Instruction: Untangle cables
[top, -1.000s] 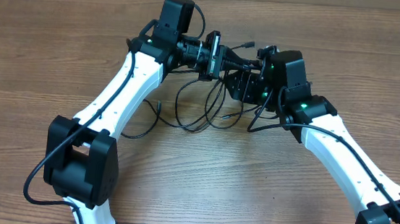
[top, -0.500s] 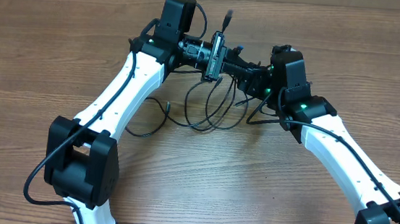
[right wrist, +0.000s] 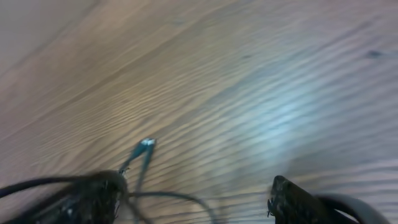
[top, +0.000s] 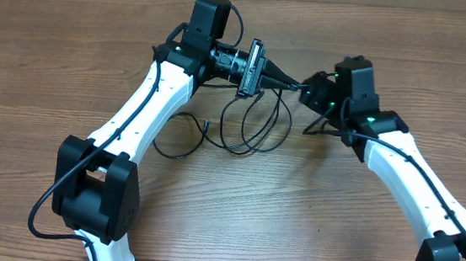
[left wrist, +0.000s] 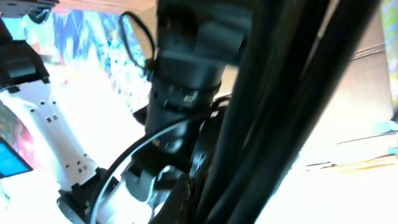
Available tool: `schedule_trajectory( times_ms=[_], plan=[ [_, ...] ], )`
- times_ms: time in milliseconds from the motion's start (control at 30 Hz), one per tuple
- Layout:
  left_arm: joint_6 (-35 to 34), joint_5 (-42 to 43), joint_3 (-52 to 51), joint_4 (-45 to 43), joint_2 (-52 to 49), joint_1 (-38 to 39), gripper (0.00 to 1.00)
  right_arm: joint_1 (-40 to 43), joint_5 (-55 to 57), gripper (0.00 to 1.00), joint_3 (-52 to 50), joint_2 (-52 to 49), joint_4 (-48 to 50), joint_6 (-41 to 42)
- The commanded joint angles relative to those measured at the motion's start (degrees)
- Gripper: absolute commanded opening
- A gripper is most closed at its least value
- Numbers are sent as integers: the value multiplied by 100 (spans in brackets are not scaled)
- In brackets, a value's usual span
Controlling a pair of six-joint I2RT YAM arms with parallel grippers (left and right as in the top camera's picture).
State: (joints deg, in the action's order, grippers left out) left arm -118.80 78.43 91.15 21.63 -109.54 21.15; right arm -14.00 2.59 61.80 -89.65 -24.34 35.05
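Both arms are reaching in over the middle of the wooden counter [top: 53,64], nose to nose. The left end effector [top: 288,83] is pointing right and staying clenched, gripping the cables [top: 250,128]. The thin black cords are hanging off its fingers and drooping in a cluster of loops that are touching down on the counter just beneath it. One strand is curling away to the left, its small plug end [top: 204,126] lying near the left arm's white forearm.

The right end effector [top: 312,91] is sitting just beside the left one's tip, almost touching it. On the right wrist view its fingers [right wrist: 298,202] are standing wide apart, released. A knot of cord is crowding against the left-hand finger, and a thin strand is arcing low between the two. A silvery tip [right wrist: 147,143] is dangling above the wood grain. The left wrist view is showing blurred dark shapes up close and a white arm segment on its left side.
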Motion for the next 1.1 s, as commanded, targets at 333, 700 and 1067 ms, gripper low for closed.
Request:
schedule_trajectory(
  times_ms=[333,700,1067],
  plan=[
    [-59,-313,-35,37,90,-186,4,282,-669,79,35,-13,-212,-258],
    [431,-2557,-35,79,90,-516,4,282,-3228,86,35,-13,-782,-1958],
    [3554,-4876,-35,721,90,-509,4,282,-3224,88,35,-13,-920,-2081]
  ],
)
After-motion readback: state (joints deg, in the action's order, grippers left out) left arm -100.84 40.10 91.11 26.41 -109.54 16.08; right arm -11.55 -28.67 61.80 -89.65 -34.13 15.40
